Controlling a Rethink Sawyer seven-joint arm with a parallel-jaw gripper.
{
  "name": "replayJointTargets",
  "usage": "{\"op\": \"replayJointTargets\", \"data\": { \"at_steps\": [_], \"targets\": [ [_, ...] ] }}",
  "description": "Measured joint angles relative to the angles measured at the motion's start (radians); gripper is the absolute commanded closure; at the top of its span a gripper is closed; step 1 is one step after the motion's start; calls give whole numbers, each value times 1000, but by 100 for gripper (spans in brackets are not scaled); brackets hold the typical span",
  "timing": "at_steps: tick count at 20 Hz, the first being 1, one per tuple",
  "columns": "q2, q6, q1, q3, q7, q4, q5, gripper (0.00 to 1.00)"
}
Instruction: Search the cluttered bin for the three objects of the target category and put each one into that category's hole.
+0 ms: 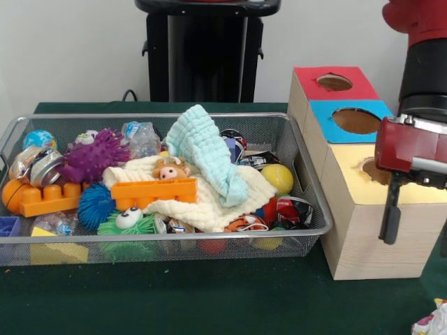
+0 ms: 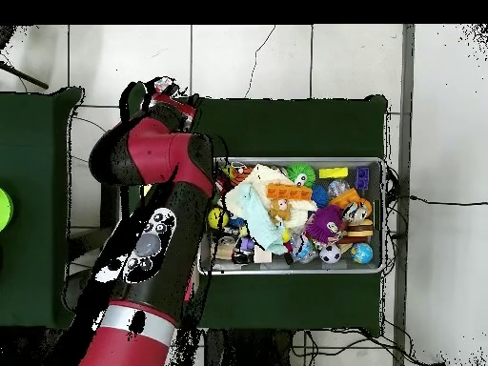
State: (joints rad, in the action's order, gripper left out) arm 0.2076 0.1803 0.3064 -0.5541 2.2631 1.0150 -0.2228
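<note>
Wire bin point(image 1: 307, 174) holds cloths point(image 1: 209, 167), toys, balls

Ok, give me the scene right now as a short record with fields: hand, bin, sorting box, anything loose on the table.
hand: hangs beside the wooden box, in front of its yellow section; one dark finger shows, open or shut unclear, nothing seen held
bin: wire mesh basket crammed with toys
top of pile: pale blue cloth over a cream cloth, orange brick lying on it
other toys: purple spiky ball, yellow ball
sorting box: red hole, blue hole, yellow hole partly hidden
loose: small item at table corner, unclear
</note>
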Motion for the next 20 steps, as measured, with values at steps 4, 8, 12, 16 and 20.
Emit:
{"op": "replayJointTargets", "data": {
  "at_steps": [4,8,12,16,20],
  "targets": [
    [-35,0,15,-16,0,-23,-6,0],
    [-65,0,20,-31,0,-33,-17,0],
    [-95,0,20,-45,0,-43,-30,0],
    [-120,0,19,-56,0,-53,-35,0],
    [-130,0,19,-58,0,-58,-38,0]
  ]
}}
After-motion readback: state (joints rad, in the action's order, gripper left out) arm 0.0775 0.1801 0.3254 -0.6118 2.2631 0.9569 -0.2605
